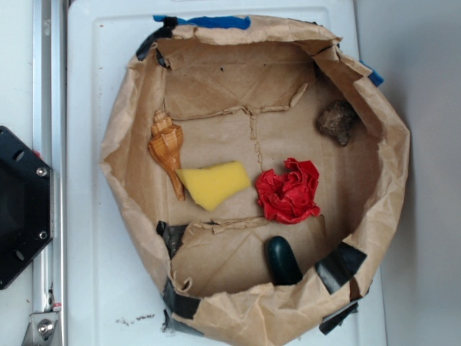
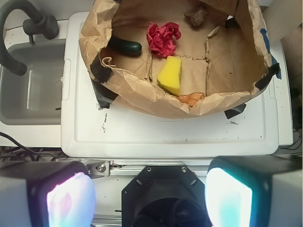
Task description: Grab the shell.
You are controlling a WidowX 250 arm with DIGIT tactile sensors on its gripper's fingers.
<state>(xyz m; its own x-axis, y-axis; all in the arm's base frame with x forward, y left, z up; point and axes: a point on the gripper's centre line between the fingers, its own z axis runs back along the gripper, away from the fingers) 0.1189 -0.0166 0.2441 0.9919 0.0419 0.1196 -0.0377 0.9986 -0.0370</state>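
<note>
The shell (image 1: 168, 148) is orange-tan and ridged, lying inside the brown paper basin (image 1: 130, 108) at its left side, its thin tail pointing toward the yellow sponge wedge (image 1: 213, 184). In the wrist view only a sliver of the shell (image 2: 191, 98) shows over the paper rim, beside the sponge (image 2: 171, 75). My gripper (image 2: 149, 198) is open, its two pads wide apart at the bottom of the wrist view, hanging over the robot base well outside the basin. Nothing is between the fingers. The exterior view does not show the gripper.
Inside the basin also lie a crumpled red cloth (image 1: 289, 190), a rough brown rock (image 1: 337, 121) and a dark green object (image 1: 282, 260). The basin's raised paper walls ring everything. A grey sink (image 2: 28, 90) with a faucet sits beside the white table (image 2: 165, 137).
</note>
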